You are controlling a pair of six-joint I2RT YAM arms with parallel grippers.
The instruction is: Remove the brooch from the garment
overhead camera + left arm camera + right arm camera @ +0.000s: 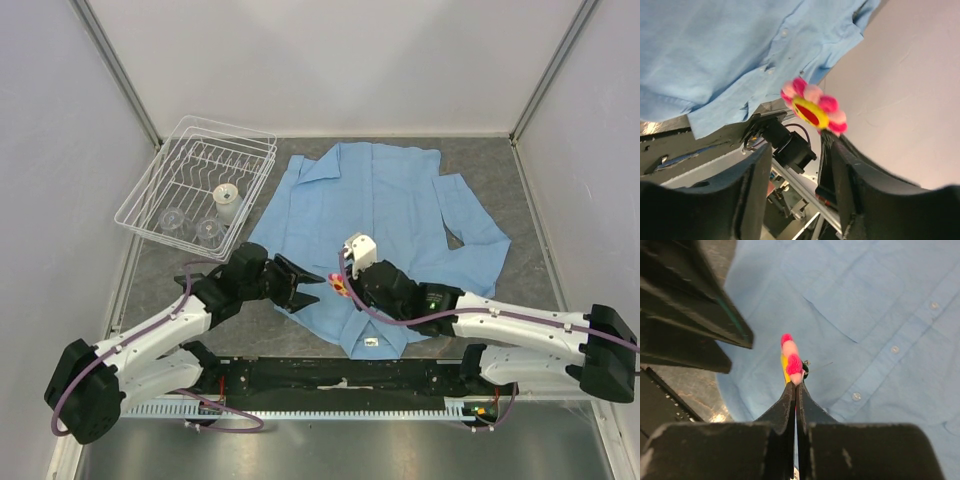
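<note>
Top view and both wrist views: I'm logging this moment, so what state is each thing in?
Light blue button-up shirt: spread flat on the table, buttoned.
Pink-petalled flower brooch with yellow centre: pinched in the right jaws, seemingly clear of the shirt.
Left gripper: jaws open, empty.
Right gripper: jaws shut on the brooch.
White wire dish rack: upright, holding glassware.

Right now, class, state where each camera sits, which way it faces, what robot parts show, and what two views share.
Top external: above, behind bases, facing down on garment, left arm, right arm.
Left wrist: low, facing past open left gripper toward brooch.
Right wrist: facing down along right gripper, shut on brooch.
Wrist views share brooch, garment.
</note>
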